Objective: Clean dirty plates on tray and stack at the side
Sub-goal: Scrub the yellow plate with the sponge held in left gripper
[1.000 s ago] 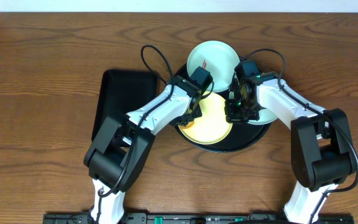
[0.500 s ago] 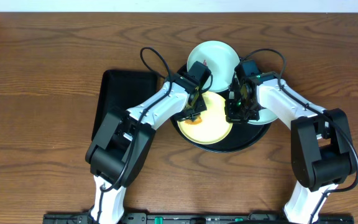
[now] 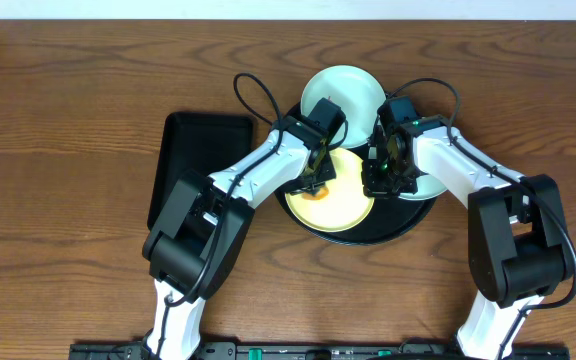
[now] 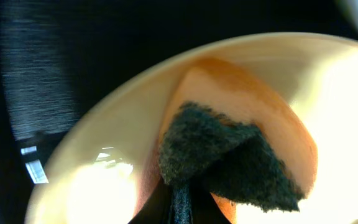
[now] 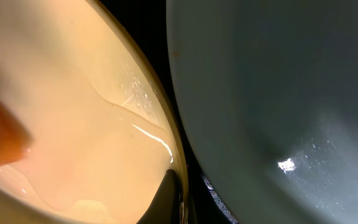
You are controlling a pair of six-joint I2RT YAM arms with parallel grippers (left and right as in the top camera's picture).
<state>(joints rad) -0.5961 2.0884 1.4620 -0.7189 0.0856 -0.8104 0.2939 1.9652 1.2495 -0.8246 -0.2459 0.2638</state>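
With your left gripper (image 3: 314, 182) clamped on the sponge (image 4: 219, 149) against the yellow plate (image 3: 346, 206) mid-tray (image 3: 408, 221) and your right gripper (image 3: 379, 187) pinching that plate's rim, pressing too hard could tip it or shove it into the neighbouring mint plate (image 5: 278, 93).

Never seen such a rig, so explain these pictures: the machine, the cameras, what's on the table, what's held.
Two robot arms work at a table. The wide picture looks down from above; both close-ups come from wrist cameras. A yellow plate and a mint plate sit on a round black tray; another mint plate overlaps its far rim. A rectangular tray lies beside. The left gripper presses a sponge onto the yellow plate; the right gripper appears to pinch that plate's rim.
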